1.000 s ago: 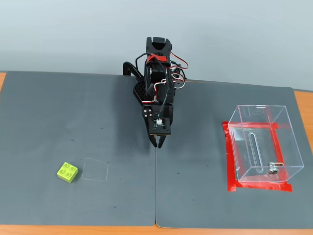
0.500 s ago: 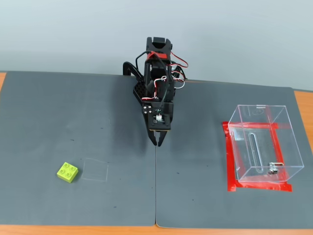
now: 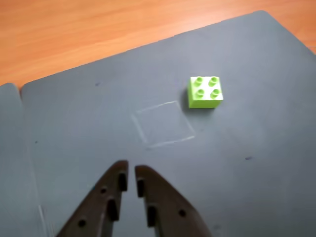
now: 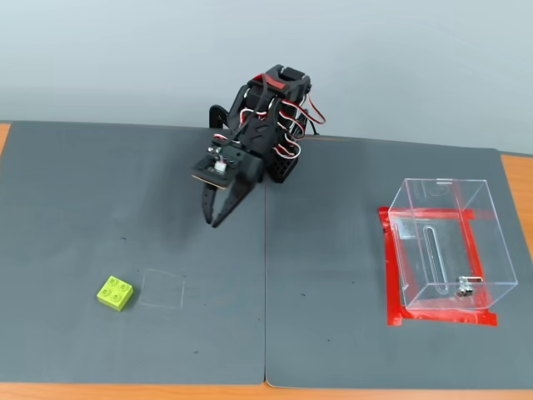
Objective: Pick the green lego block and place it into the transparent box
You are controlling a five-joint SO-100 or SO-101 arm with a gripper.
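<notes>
The green lego block (image 3: 205, 92) is a small lime-green brick with four studs, lying on the grey mat. In the fixed view it (image 4: 115, 292) lies at the front left, just left of a faint drawn square (image 4: 162, 289). The transparent box (image 4: 450, 246) stands at the right on red tape, with its slot and latch facing the front. My gripper (image 4: 213, 222) hangs above the mat near the arm's base, far from the block and the box. In the wrist view its fingertips (image 3: 130, 167) are nearly together and hold nothing.
Two grey mats (image 4: 333, 317) cover the wooden table and meet at a seam near the middle. The arm's base (image 4: 279, 162) stands at the back centre. The drawn square (image 3: 163, 124) lies between the gripper and the block in the wrist view.
</notes>
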